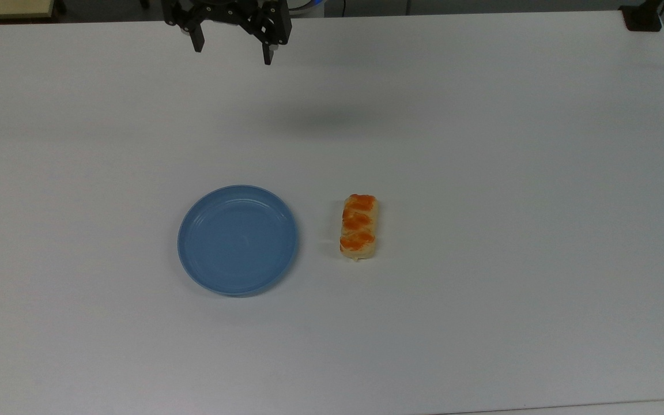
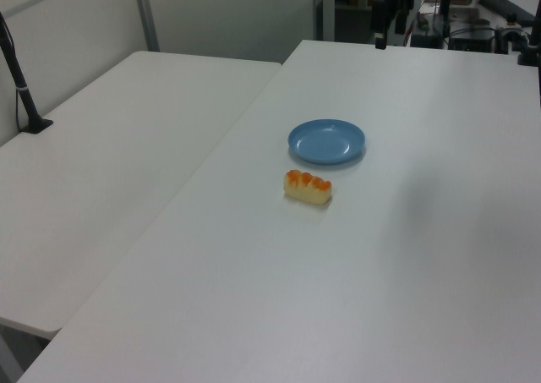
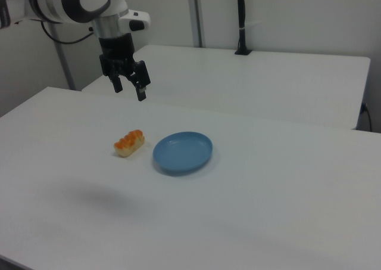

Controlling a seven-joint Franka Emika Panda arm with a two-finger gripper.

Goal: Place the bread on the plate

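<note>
The claw (image 1: 232, 53) hangs high above the white surface (image 1: 482, 173), fingers spread apart and holding nothing, so I judge the task is not begun. The bread (image 1: 359, 227), an oblong pale loaf with glossy orange patches, lies just beside the smooth, round, shallow blue plate (image 1: 238, 240), on the top view's right, not touching it.

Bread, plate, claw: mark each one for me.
bread (image 1: 359, 226), top view, middle of its glazed top.
plate (image 1: 237, 240), top view, bare centre of the dish.
claw (image 3: 128, 87), right view, midway between its open fingertips.
</note>
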